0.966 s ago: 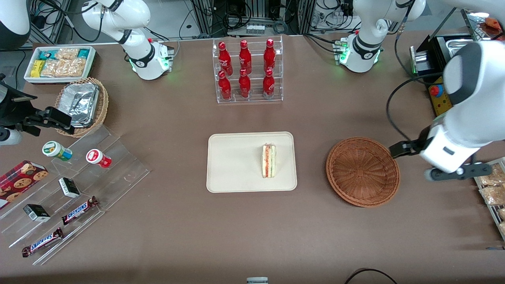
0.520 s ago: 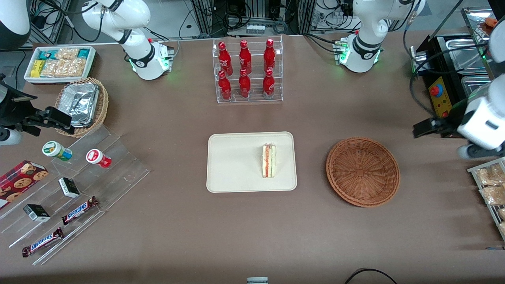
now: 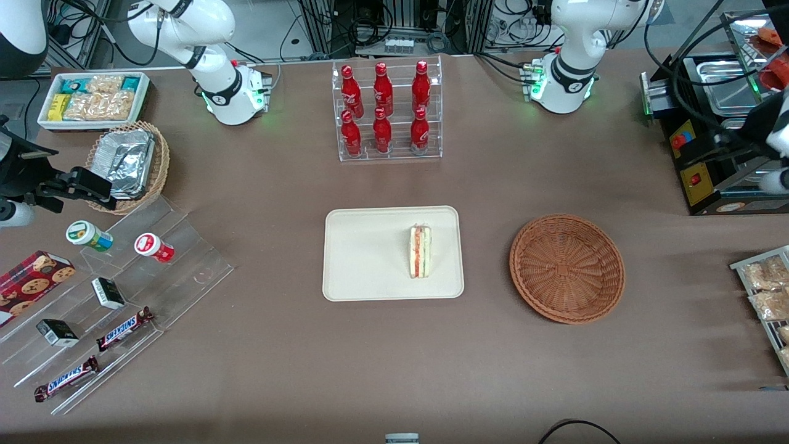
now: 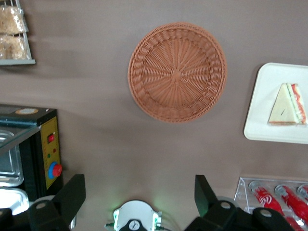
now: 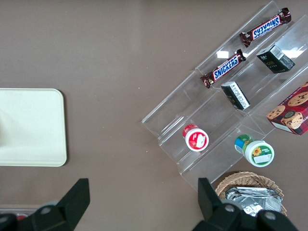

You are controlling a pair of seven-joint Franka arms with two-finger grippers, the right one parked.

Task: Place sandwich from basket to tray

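In the front view the sandwich [image 3: 420, 251] lies on the tray [image 3: 363, 259], near the tray's short rim on the working arm's side, with its red and green filling edge turned upward. The tray sits about midway along the desk [image 3: 394, 357], and the basket [image 3: 567, 268] rests flat on the desk toward the working arm's end, apart from the tray. A clear rack of red bottles [image 3: 386, 111] stands farther from the front camera than the tray. The claw [image 3: 736, 157] is at the working arm's edge of the desk, high over a black box with a yellow button panel [image 3: 695, 172]; it is partly cut off there, so its fingers are hard to make out in this view. In the left wrist view the claw [image 4: 139, 192] is released, its two dark fingers [image 4: 72, 195] spread wide with nothing between them, looking down from well above the basket [image 4: 177, 72], which holds nothing. The sandwich [image 4: 287, 105] shows as a pale wedge on the tray [image 4: 263, 115]. In the right wrist view only one end of the tray [image 5: 33, 127] appears, beside a clear stepped stand [image 5: 226, 96] with snack bars and small tubs.
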